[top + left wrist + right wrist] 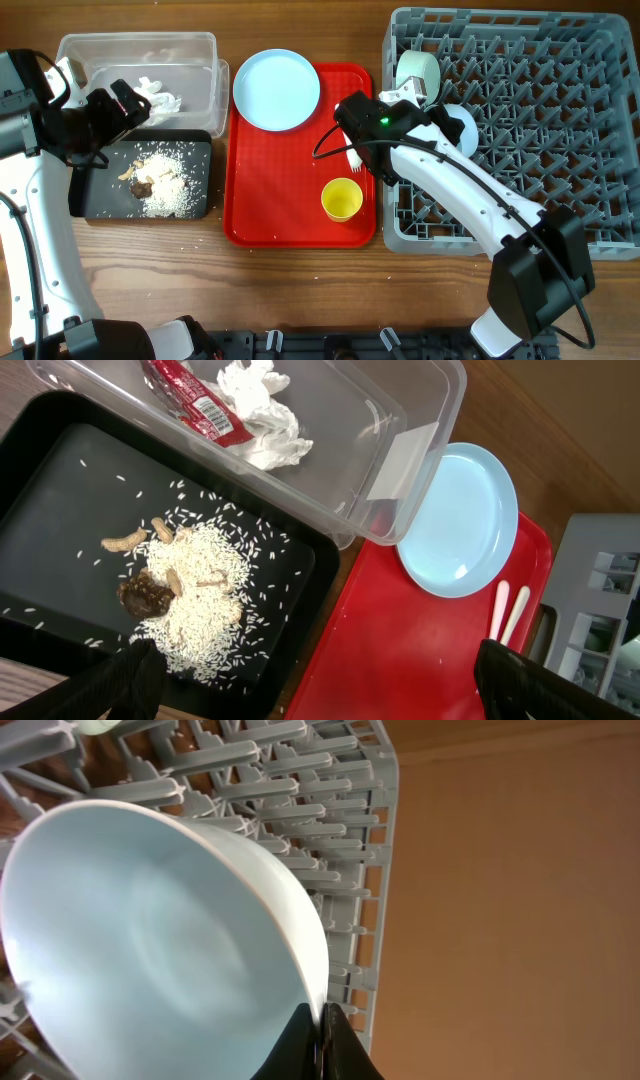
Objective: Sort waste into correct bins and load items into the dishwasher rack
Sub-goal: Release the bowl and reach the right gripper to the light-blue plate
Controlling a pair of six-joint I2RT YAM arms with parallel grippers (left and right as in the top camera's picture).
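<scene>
Right fingers (346,1056) pinching bowl (150,950) rim among rack (300,765) pegs; left fingers (112,690) spread above black tray (50,490).

There is a brown wooden table (300,290). Four big things sit right on it. At the back on the left is a see-through plastic box with straight sides (190,60). Just in front of that box is a flat black tray (100,205), and the two are pressed close together. In the middle lies a big flat red tray (270,190). Its left edge is right up against the box, with a thin strip of bare wood between it and the black tray. On the right stands a big square grey plastic rack full of pegs (590,150), just beside the red tray. Bare wood shows along the front.
</scene>
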